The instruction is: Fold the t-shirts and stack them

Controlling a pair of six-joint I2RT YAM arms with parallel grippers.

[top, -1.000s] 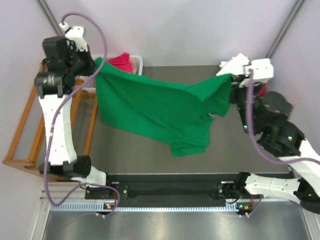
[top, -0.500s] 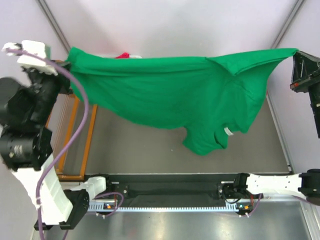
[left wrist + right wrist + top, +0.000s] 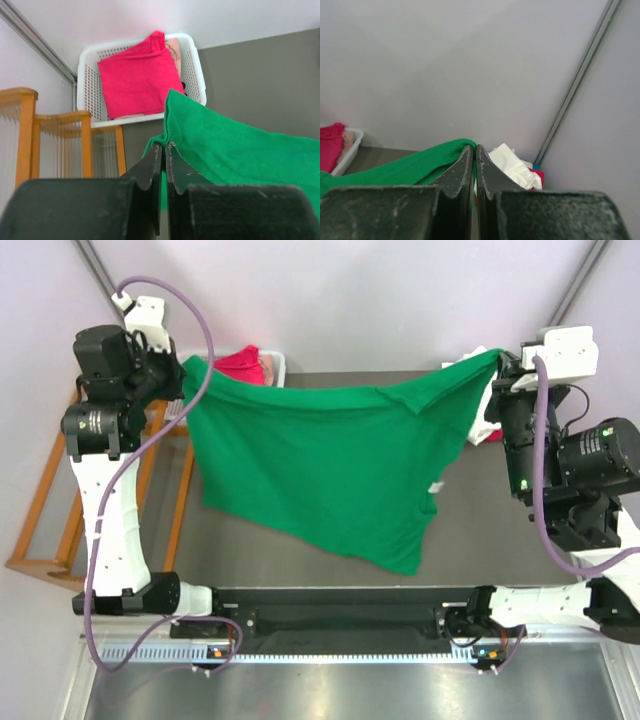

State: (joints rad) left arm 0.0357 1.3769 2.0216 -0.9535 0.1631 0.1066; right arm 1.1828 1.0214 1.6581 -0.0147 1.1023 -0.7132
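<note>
We hold green t-shirt (image 3: 320, 470) aloft | left pincer (image 3: 163, 147) pinching its 10 o'clock corner | right pincer (image 3: 474, 149) pinching 2 o'clock corner

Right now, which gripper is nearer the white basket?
Left. The left gripper pinches a corner of the green shirt close by the basket. The right gripper pinches the opposite corner, far off on the other side.
</note>
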